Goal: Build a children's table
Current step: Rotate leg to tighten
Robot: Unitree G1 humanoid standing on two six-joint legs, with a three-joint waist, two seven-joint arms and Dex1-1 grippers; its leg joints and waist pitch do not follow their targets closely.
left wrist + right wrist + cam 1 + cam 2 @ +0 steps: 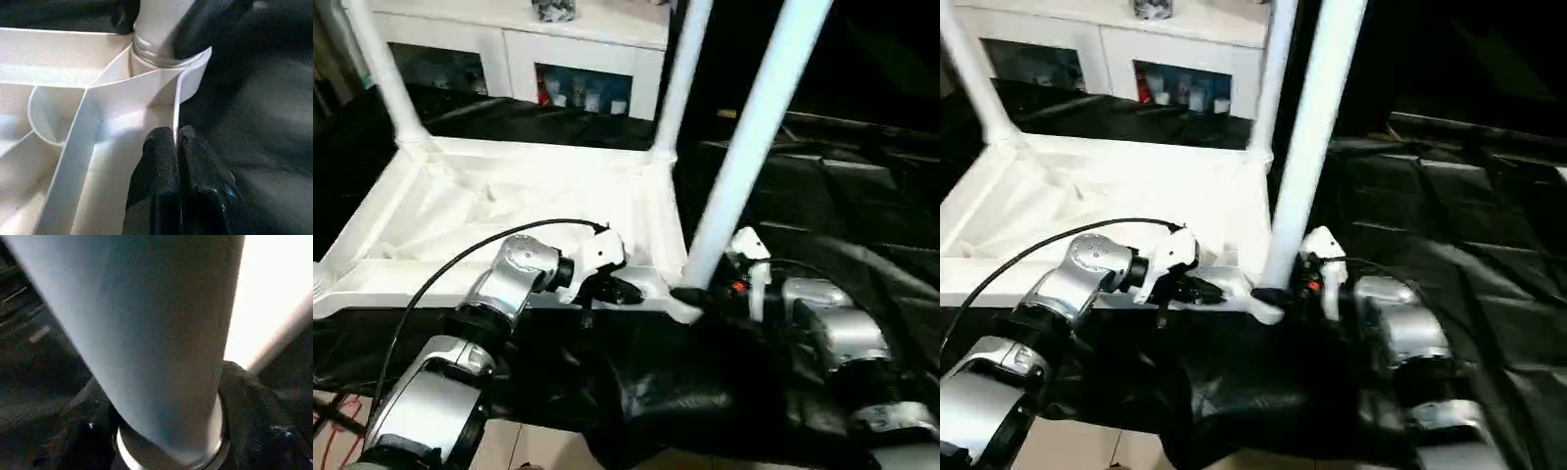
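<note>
The white plastic rectangular tabletop (509,211) is lying ribbed underside up on the black-draped work table (862,196). Two long white tube legs (377,64) are standing in the far corner sockets. A third white tube leg (749,147) is rising from the near right corner socket (161,73), leaning slightly, so I judge it not fully seated. The right gripper (161,431) is clasping this leg at its base, a black finger on each side. The left gripper (176,161) is pinching the tabletop's thin rim wall just beside that socket, steadying it. The near left corner socket (318,284) is showing no leg (the picture's edge is cutting it off); that fitting probably remains.
</note>
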